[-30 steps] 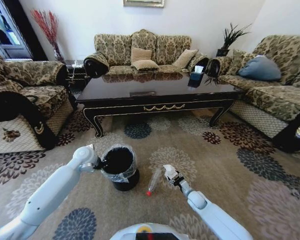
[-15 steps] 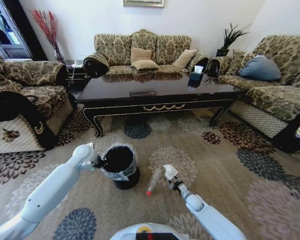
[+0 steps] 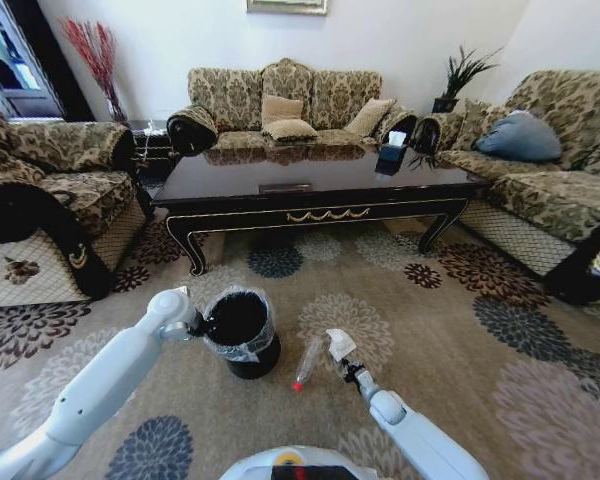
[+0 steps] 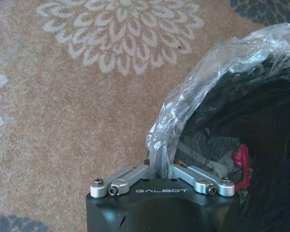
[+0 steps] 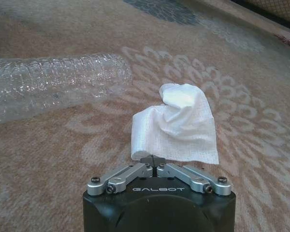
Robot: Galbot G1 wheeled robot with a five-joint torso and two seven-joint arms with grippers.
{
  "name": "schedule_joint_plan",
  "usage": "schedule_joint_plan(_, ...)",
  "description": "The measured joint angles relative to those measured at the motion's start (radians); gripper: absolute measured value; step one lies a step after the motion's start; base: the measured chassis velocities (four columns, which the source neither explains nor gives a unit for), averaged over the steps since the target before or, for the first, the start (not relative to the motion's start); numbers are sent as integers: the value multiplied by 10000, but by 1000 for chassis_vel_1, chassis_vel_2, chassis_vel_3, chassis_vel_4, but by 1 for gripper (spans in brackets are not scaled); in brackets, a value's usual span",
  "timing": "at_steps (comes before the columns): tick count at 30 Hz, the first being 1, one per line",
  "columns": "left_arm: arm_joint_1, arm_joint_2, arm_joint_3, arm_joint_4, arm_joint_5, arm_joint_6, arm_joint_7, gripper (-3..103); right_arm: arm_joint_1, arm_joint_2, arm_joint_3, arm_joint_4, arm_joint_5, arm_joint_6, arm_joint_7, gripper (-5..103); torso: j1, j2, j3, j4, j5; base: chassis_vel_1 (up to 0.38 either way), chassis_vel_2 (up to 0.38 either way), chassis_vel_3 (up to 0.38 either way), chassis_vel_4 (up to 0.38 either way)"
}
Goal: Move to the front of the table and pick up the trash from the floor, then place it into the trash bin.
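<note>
The dark glossy table [image 3: 325, 214] stands ahead across the carpet. The black trash bin [image 3: 238, 340] with a clear liner sits on the floor at front left. My left gripper [image 3: 194, 326] is shut on its liner rim [image 4: 170, 126], and my left gripper [image 4: 160, 169] pinches the plastic. A clear crushed bottle [image 3: 308, 360] with a red cap lies right of the bin, and the bottle [image 5: 53, 84] rests on the carpet. My right gripper [image 3: 346, 366] is shut just short of a white paper wad [image 3: 338, 343]; the wad [image 5: 176, 123] lies on the carpet in front of my right gripper [image 5: 154, 160].
Patterned sofas [image 3: 280, 105] ring the table on the left, back and right. A tissue box [image 3: 392, 152] sits on the table top. Open flowered carpet [image 3: 460, 340] stretches to the right of the bottle.
My right arm has moved down a little, and its gripper has shut just short of the white paper. The left arm, the bin and the bottle have stayed put.
</note>
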Motion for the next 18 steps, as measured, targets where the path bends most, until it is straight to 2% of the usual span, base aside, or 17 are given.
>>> schedule_joint_plan(7,34,-46,-11,38,58,1,73,0,-152,-78,73,145,-123,35,66,0,0,0,0,0,0,0,0,0,0)
schedule_joint_plan(11,41,-58,-14,38,68,1,106,0,-250,-140,136,216,-452,303,96,-1,0,0,0,0,0,0,0,0,0)
schedule_joint_plan(13,28,-58,-14,38,70,1,113,0,-277,-152,135,244,-587,368,99,9,0,0,0,0,0,0,0,0,0)
schedule_joint_plan(15,19,-58,-15,38,71,2,114,0,-279,-139,134,238,-634,384,107,9,0,0,0,0,0,0,0,0,0)
schedule_joint_plan(18,14,-44,-22,1,67,1,119,0,-247,-48,102,95,-776,458,116,25,0,0,0,0,0,0,0,0,0)
